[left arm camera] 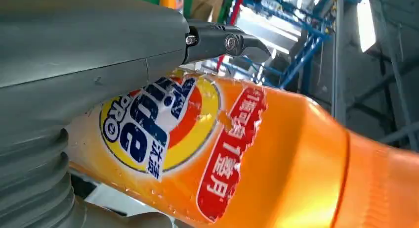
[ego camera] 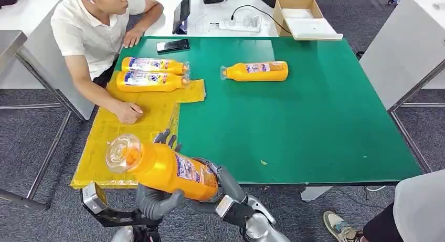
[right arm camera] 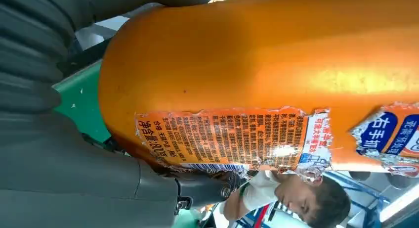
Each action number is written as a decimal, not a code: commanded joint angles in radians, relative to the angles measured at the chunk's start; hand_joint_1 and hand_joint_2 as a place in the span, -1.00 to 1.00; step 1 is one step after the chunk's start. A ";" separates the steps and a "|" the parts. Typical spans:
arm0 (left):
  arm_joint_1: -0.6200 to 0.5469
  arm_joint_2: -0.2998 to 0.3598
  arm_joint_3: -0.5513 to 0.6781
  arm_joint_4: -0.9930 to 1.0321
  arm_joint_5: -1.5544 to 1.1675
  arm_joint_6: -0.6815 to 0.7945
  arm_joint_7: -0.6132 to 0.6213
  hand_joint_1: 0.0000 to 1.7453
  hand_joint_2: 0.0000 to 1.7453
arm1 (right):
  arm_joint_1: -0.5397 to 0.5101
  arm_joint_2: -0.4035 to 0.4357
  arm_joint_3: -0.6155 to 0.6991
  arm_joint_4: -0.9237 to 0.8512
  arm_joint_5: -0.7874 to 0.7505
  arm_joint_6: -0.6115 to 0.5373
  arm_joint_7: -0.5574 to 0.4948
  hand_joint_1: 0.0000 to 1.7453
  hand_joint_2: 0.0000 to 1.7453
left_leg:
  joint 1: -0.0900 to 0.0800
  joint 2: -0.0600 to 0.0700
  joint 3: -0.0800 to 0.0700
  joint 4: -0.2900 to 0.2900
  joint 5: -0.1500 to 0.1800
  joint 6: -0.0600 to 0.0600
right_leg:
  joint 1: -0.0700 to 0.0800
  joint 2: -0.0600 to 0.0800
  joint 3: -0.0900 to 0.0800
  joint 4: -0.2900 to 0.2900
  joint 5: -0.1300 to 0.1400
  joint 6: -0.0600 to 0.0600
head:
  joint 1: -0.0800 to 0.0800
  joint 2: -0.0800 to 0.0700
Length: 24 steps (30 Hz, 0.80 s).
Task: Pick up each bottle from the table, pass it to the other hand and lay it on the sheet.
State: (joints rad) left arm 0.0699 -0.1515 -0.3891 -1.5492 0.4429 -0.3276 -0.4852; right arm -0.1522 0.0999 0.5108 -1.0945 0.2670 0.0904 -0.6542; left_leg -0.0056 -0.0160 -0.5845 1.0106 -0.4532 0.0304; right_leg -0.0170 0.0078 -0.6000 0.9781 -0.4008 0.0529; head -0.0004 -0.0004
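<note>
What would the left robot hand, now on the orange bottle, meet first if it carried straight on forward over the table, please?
It would first come to the yellow sheet, directly ahead of the left robot hand and the held bottle; beyond lies the person's hand. Height above the sheet is unclear.

The held bottle (ego camera: pixel 162 168) hides part of the right robot hand (ego camera: pixel 223 181) in the head view, but fingers can be made out there. The left robot hand (ego camera: pixel 157 200) shows just a thumb and dark fingertips (ego camera: pixel 167 139) past the bottle. In both wrist views the bottle runs off the picture's edge. The sheet (ego camera: pixel 113 142) lies partly behind the bottle. The bottle's small label print is unreadable.
</note>
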 commanded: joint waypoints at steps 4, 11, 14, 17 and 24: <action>-0.045 0.071 -0.049 0.109 -0.092 -0.041 0.027 -1.00 1.00 | -0.047 -0.011 0.033 0.091 0.011 0.023 0.002 1.00 1.00 | 0.001 0.001 0.003 -0.001 0.000 -0.001 | 0.001 0.000 0.003 -0.001 0.000 -0.002 | 0.000 0.000; -0.062 0.084 -0.059 0.162 -0.130 -0.030 0.060 0.84 1.00 | -0.044 -0.015 0.036 0.094 0.020 0.024 0.002 1.00 1.00 | 0.000 0.002 0.004 -0.002 -0.001 -0.002 | 0.001 0.001 0.004 -0.001 0.000 -0.002 | 0.000 0.000; -0.075 0.095 -0.069 0.205 -0.202 0.008 0.086 1.00 1.00 | -0.043 -0.017 0.042 0.089 0.039 0.019 0.001 1.00 1.00 | 0.000 0.001 0.004 -0.001 -0.001 -0.002 | 0.001 -0.001 0.004 -0.001 -0.001 -0.002 | 0.000 0.000; -0.088 0.098 -0.078 0.236 -0.305 0.081 0.074 1.00 1.00 | -0.044 -0.022 0.051 0.082 0.061 0.015 0.023 1.00 1.00 | 0.000 0.001 0.004 -0.002 0.000 -0.001 | 0.000 0.000 0.003 -0.001 0.000 -0.002 | 0.000 0.000; -0.077 0.085 -0.063 0.215 -0.352 0.099 0.090 1.00 1.00 | -0.028 -0.041 0.043 0.059 0.090 -0.017 0.073 1.00 1.00 | 0.001 0.003 0.006 -0.002 -0.002 -0.003 | 0.001 0.001 0.006 -0.001 -0.001 -0.003 | 0.001 0.000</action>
State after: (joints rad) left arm 0.0034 -0.0935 -0.4254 -1.4340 0.0684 -0.2015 -0.4357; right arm -0.1501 0.0767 0.5142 -1.0391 0.3372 0.0992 -0.5990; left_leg -0.0057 -0.0168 -0.5848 1.0106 -0.4532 0.0305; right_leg -0.0172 0.0074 -0.5995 0.9782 -0.4007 0.0529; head 0.0004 -0.0004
